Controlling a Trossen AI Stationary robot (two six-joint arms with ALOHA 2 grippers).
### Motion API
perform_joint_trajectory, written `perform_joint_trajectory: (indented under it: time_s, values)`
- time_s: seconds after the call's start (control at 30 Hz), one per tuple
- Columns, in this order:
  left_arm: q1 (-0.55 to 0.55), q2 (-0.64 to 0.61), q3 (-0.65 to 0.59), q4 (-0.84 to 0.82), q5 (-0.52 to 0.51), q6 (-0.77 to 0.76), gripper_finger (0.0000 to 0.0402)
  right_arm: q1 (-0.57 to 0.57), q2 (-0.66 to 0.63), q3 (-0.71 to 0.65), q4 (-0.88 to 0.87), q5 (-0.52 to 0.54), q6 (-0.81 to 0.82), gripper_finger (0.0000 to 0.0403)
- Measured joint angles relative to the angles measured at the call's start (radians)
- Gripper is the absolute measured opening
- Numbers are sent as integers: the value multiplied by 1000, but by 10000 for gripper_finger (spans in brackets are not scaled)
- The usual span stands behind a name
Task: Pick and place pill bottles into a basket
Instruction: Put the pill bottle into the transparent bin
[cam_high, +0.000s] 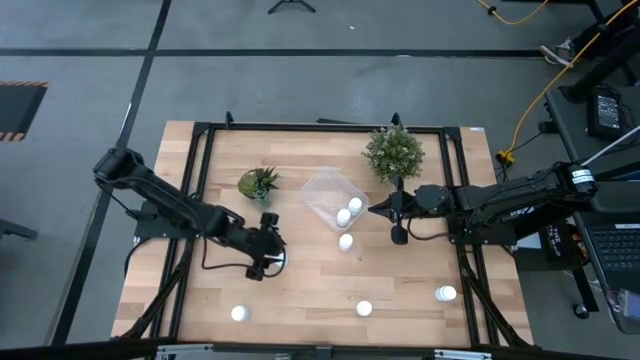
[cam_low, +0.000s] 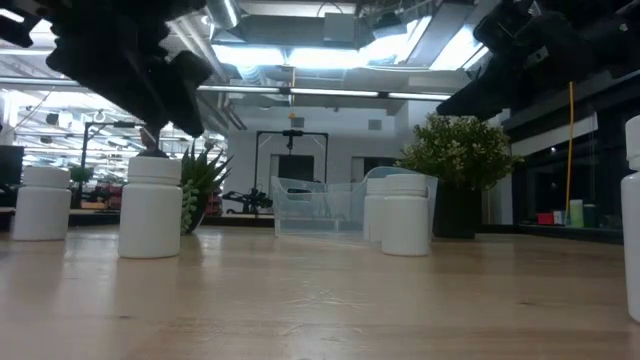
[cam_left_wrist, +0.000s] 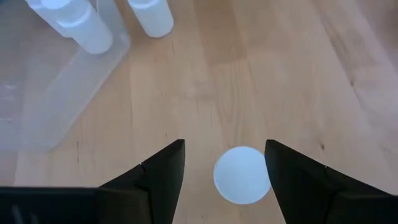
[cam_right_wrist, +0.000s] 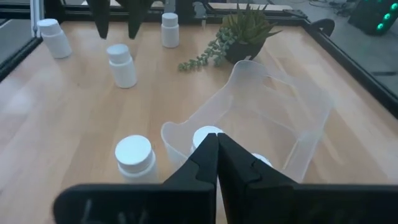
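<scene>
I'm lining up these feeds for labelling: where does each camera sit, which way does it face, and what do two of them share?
High: overhead, facing down; both arms, clear squarish plastic basket.
Low: table height, facing level across; arms enter from above, white cylindrical pill bottles.
Left wrist: on left arm, above one bottle; open left hand.
Right wrist: on right arm, facing the basket; shut right hand.
Shared: high and right wrist both show the basket.
</scene>
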Motion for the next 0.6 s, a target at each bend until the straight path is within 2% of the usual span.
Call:
perform_joint_trajectory:
  time_s: [0.6]
  values:
    - [1, 39, -1, -23, 76, -10, 214, 0, 0, 0, 0, -1, 39, 9]
